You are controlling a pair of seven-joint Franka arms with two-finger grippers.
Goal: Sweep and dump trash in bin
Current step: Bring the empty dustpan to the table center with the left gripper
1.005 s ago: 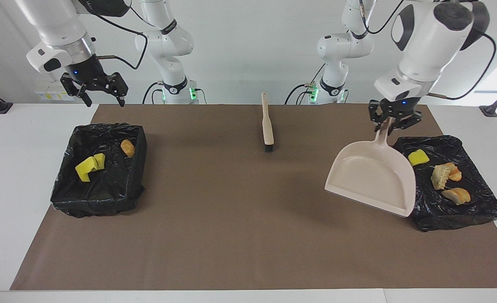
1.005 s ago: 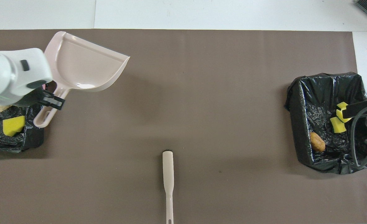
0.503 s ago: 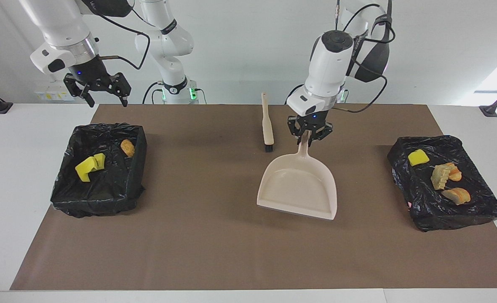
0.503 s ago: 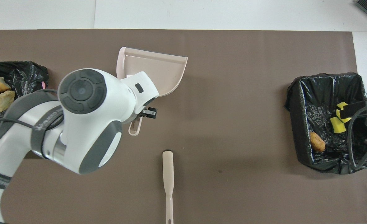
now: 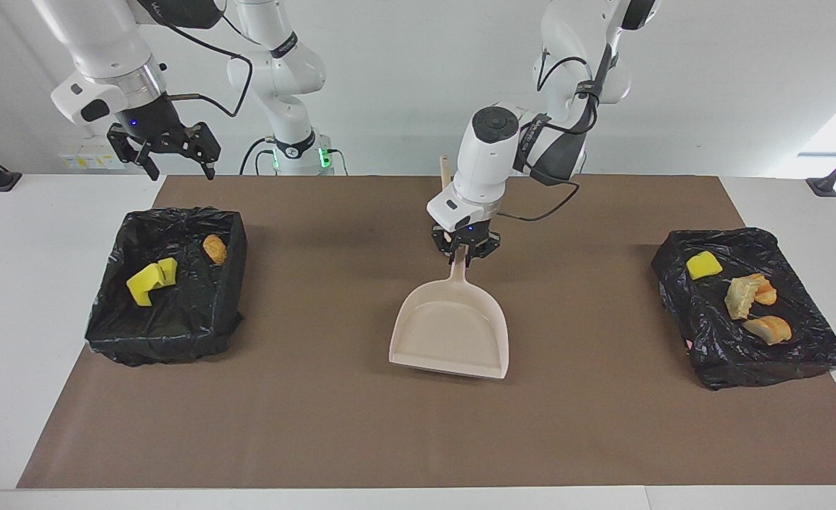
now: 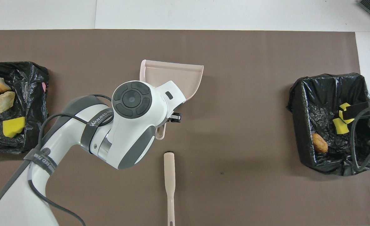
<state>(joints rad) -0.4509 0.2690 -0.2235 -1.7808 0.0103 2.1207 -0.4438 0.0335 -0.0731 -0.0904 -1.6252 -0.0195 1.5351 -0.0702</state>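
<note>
One claw matters here: the left claw [image 5: 465, 253] pinches the dustpan [image 5: 452, 331] by its handle over the middle of the mat [image 5: 333, 418], so I judge the good move is to lower it flat, then let go. Beside that handle lies the brush [image 6: 169, 175]. All the trash [image 5: 751, 297] sits in two black-lined bins [image 5: 800, 354] at the desk's ends, and the right claw [image 5: 173, 159] waits spread over the bin at its own end.

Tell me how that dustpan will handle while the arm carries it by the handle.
The dustpan looks like thin rigid plastic, so probably light and stiff. The left gripper pinches the handle partway along, so the wide scoop may swing or droop.
</note>
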